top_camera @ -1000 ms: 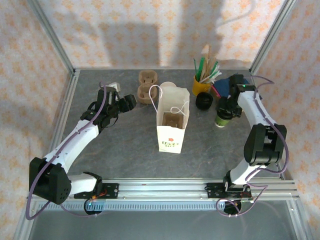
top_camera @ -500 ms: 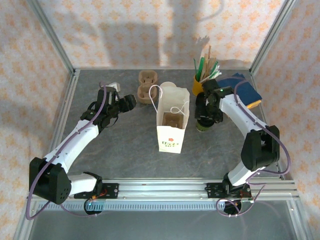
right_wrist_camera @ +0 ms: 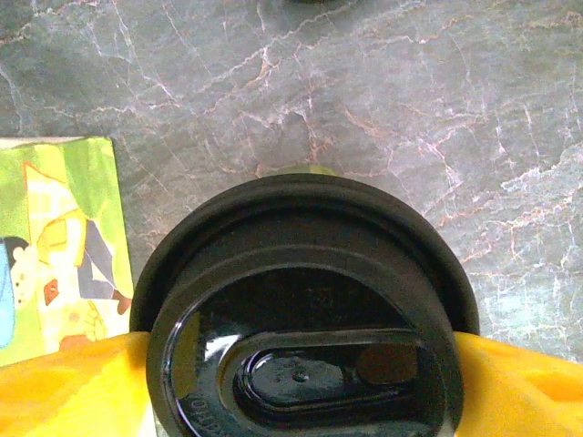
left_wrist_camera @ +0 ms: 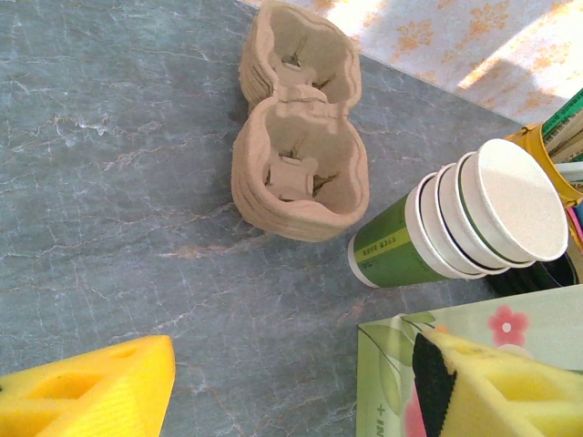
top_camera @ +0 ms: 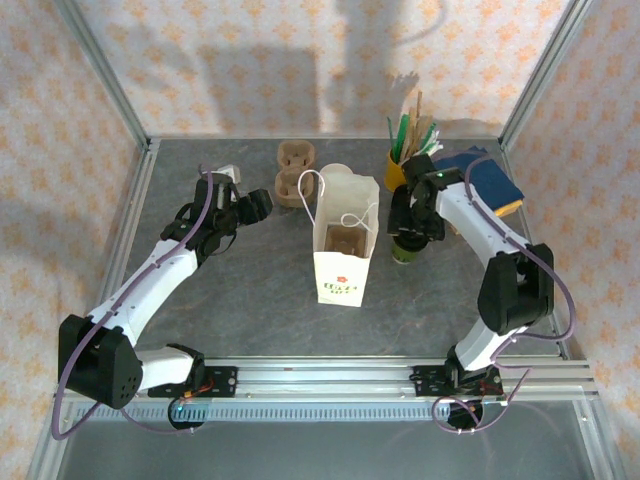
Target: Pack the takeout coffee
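Standing open at the middle of the counter: white paper bag, string handles up, red print on its near face. Contents: one brown pulp carrier down inside, nothing seen in its wells from overhead.

Position of the takeout coffee: 3 o'clock of the bag, just beside it and outside it, upright. Its black lid is on, with the drink slot visible. A sliver of the green band shows past the lid's far rim.

State of the right gripper: directly over the coffee, one yellow finger on each side of the lid. The lid hides the fingers' inner faces, so I cannot tell whether they press the cup or stand clear of it.

State of the left gripper: 10 o'clock of the bag, well apart from it, fingers spread, nothing between them.

Other containers:
- Stack of pulp carriers, 11 o'clock of the bag. The top carrier's two wells are empty.
- Nested white-and-green cups, standing upright at 12 o'clock of the bag, mouths open, innermost cup empty.
- Yellow cup, 1 o'clock of the bag, holding upright green, white and wooden sticks.
- Blue flat item, 3 o'clock of the yellow cup. Kind not clear.
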